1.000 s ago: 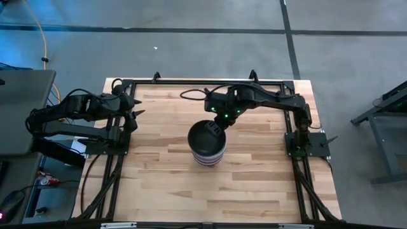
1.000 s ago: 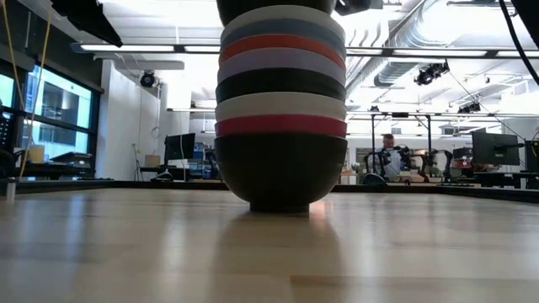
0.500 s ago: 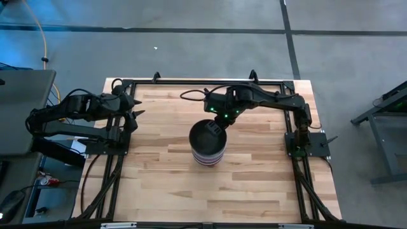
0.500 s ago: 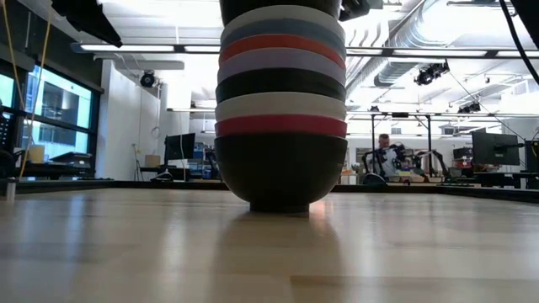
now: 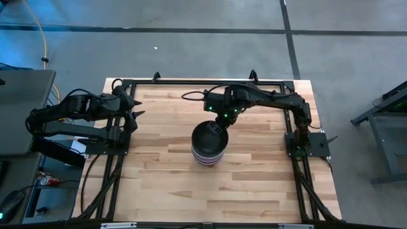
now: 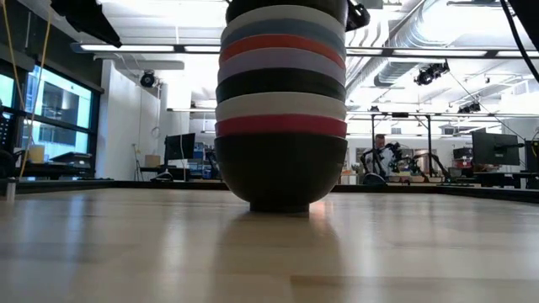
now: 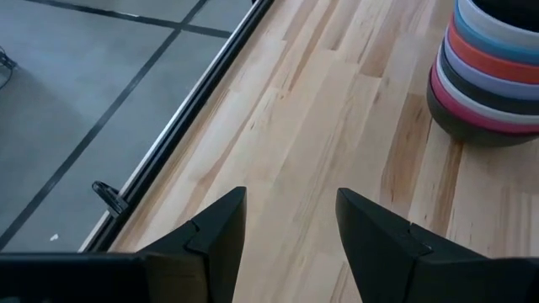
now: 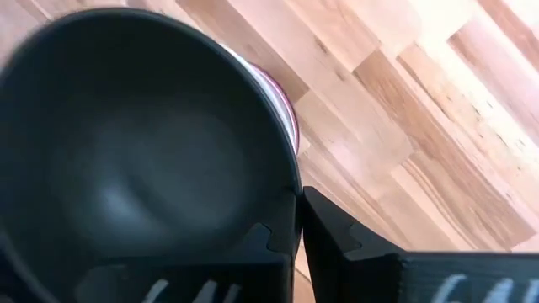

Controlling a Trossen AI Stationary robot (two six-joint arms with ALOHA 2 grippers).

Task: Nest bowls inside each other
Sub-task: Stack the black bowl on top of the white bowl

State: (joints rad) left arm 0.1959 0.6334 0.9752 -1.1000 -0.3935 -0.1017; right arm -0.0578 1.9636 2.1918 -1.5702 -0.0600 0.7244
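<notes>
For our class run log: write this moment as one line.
right claw: shut on rim of top round black bowl | stack of nested plain bowls: mid-table | left claw: open, parked at left edge

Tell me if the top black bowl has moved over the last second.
Yes. In the low view the top black bowl has sunk closer to the white bowl beneath it; the right gripper grips its rim.

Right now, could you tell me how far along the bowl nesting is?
Nearly finished. Done: the bowls form one stack in the middle of the table, with no loose bowl in view. In hand: the right gripper pinches the rim of the top black bowl, which sits in the stack. Left: letting go and pulling back. The left gripper waits open at the table's left side.
</notes>
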